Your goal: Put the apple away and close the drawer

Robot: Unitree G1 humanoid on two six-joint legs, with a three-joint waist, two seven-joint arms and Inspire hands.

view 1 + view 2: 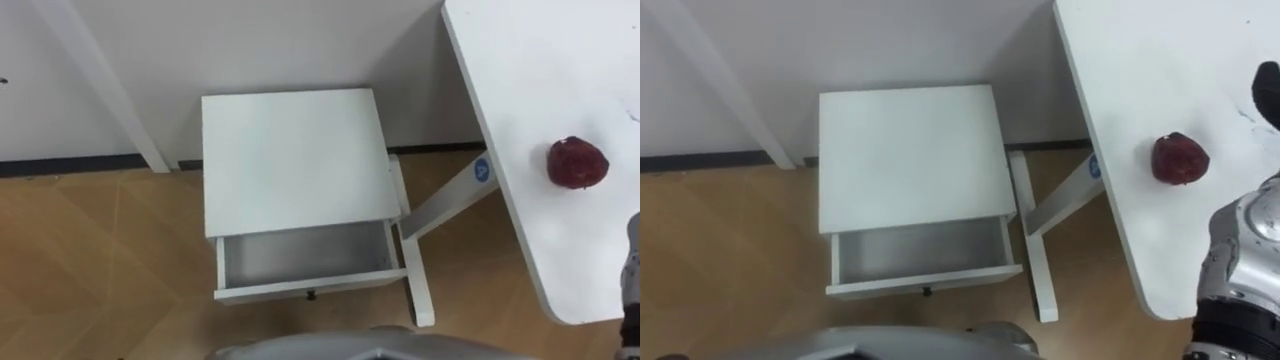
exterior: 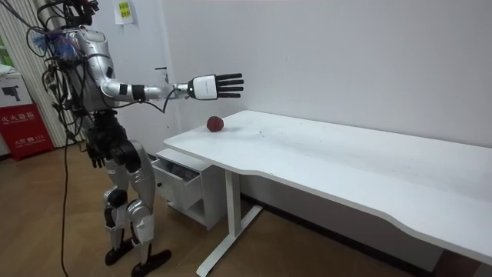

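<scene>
1. dark red apple (image 1: pixel 577 163) lies on the white table (image 1: pixel 520 60), near the edge closest to the robot, and neither hand touches it.
2. right hand (image 2: pixel 215 86) hovers above the table, higher than the apple and clear of it; the arm is stretched out level, the fingers are straight and apart, and it holds nothing.
3. left hand (image 2: pixel 96 158) hangs by the robot's hip in the room view; i cannot tell whether it is apart or together.
4. white cabinet (image 1: pixel 290 160) stands against the wall just beside the table, with its drawer (image 1: pixel 305 258) pulled out toward the robot.
5. robot stands on the wooden floor (image 1: pixel 100 260) facing the cabinet, with the table to its right.
</scene>
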